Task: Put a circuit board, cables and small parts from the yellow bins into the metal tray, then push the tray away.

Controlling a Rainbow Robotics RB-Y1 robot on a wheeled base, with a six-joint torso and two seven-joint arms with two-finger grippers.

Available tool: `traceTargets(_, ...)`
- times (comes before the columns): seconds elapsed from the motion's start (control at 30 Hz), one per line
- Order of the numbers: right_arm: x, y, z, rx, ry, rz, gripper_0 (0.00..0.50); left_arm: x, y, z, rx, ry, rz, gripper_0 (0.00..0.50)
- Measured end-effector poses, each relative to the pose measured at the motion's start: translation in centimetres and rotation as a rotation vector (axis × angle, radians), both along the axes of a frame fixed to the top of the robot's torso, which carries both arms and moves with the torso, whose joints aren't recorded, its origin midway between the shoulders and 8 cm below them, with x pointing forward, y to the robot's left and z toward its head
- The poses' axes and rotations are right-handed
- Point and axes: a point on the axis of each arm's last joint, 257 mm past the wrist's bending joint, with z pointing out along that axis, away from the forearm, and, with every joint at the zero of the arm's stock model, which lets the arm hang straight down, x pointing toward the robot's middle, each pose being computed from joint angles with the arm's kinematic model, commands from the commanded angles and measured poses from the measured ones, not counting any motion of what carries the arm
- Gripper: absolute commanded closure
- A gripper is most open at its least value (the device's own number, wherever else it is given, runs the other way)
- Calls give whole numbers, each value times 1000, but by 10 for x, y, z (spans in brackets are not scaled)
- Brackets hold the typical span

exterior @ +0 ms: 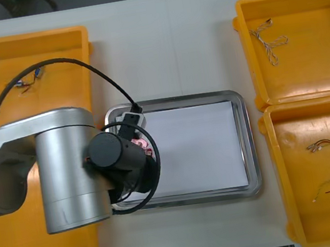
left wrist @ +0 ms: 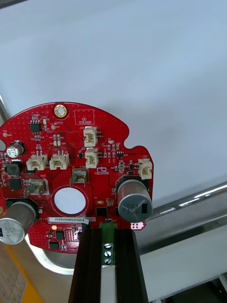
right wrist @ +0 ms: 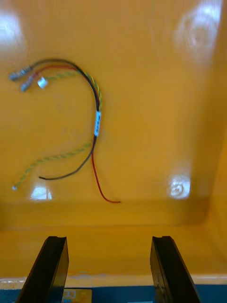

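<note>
My left gripper (left wrist: 108,236) pinches one edge of the board (left wrist: 71,175), fingers (left wrist: 125,258) narrowly apart on either side of its green terminal block. The board is round and red, with white connectors, grey cylinders and a round hole, and sits over the left end of the white-lined tray (exterior: 250,141). My right gripper (right wrist: 109,270) is spread wide, touching nothing, above the near right bin (right wrist: 156,57) and its red, black and yellow cable (right wrist: 97,111)

glossy plastic yellow bins (exterior: 310,4), shiny metal tray (exterior: 248,141), matt white lining (exterior: 201,149) inside
</note>
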Motion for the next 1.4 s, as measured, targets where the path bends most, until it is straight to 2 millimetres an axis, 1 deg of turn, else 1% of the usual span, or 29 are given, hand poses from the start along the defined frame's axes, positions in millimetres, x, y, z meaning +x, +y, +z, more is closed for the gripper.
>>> traceTargets(0.1,19,4,14,1,-44,13,0,3,-5,-12,13,11,1,500)
traceTargets(0.2,34,2,22,9,-73,7,0,6,-9,-24,20,18,4,500)
traceTargets(0.33,50,-6,27,27,-90,-23,0,8,-12,-39,34,21,2,500)
traceTargets(0.47,63,-13,29,46,-98,-50,0,6,-11,-52,59,25,-3,500)
traceTargets(0.6,77,-13,24,49,-111,-53,0,3,-10,-61,79,19,-18,500)
traceTargets(0.7,83,-12,13,37,-101,-50,0,0,-10,-64,75,24,-13,500)
traceTargets(0.9,81,-8,-14,36,-53,-42,0,0,-14,-63,-2,38,102,500)
traceTargets(1.0,80,-8,-24,37,-38,-49,0,0,-14,-63,-26,43,145,499)
traceTargets(1.03,79,-8,-26,38,-37,-52,0,0,-15,-63,-26,43,146,463)
traceTargets(1.07,79,-7,-27,38,-37,-55,0,0,-15,-63,-26,43,146,291)
traceTargets(1.1,80,-7,-29,36,-40,-60,0,0,-15,-63,-26,43,146,36)
traceTargets(1.13,80,-8,-30,34,-42,-65,0,0,-15,-63,-26,43,146,0)
traceTargets(1.3,81,-3,-39,36,-47,-77,0,0,-15,-63,-26,43,146,0)
traceTargets(1.4,85,-1,-41,36,-63,-81,0,0,-15,-63,-26,43,145,0)
